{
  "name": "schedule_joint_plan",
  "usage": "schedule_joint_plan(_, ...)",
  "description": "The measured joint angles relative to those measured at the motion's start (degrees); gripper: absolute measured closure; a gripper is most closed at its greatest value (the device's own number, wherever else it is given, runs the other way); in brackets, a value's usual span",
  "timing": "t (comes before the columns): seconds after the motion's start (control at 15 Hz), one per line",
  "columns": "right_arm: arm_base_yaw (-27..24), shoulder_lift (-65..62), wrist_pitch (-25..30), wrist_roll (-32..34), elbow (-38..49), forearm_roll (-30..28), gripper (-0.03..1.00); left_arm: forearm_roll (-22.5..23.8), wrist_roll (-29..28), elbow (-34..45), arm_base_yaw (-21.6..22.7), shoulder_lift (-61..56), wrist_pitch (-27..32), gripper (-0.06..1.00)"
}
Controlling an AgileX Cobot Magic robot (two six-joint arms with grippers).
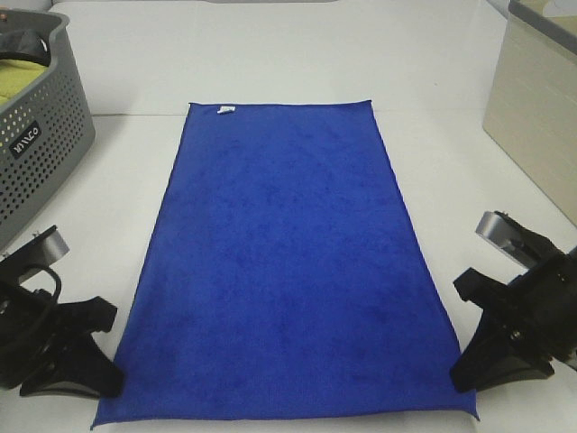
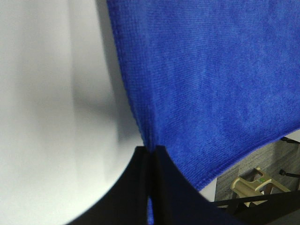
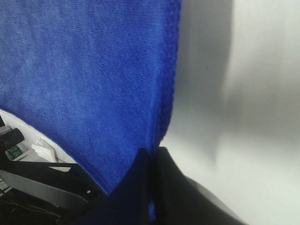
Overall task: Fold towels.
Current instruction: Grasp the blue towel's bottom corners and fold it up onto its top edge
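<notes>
We have left claw point(image 1: 101, 381), right claw point(image 1: 464, 374) pinched shut on towel point(image 1: 284, 262) side edges by the tabletop's point(image 1: 270, 63) near edge; next, lift both evenly and fold toward the far end.

White table point(image 1: 270, 54): blue towel point(image 1: 288, 271) spread flat; grey basket point(image 1: 41, 144) at far-left corner.

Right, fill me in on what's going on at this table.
Two robot arms are set to fold a blue towel that lies flat on the table. The left pincer is shut on the towel's left edge by the near corner, and the right pincer is shut on the right edge by the other near corner. Nothing is folded yet. The towel's white tag sits at the far edge. A grey basket stands at far left.
</notes>
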Motion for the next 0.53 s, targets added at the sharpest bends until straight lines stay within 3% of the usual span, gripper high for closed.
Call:
schedule_joint_plan(0.27,0.0,-3.21,0.23,0.0,1.15,-1.09,0.95,0.06,-0.74,3.9,0.0,-3.72,0.92,0.94)
schedule_joint_plan(0.53,0.06,-3.9,1.89,0.0,-8.08,-1.49,0.95,-0.17,-5.56,-3.09,0.0,-4.13,1.15,0.94)
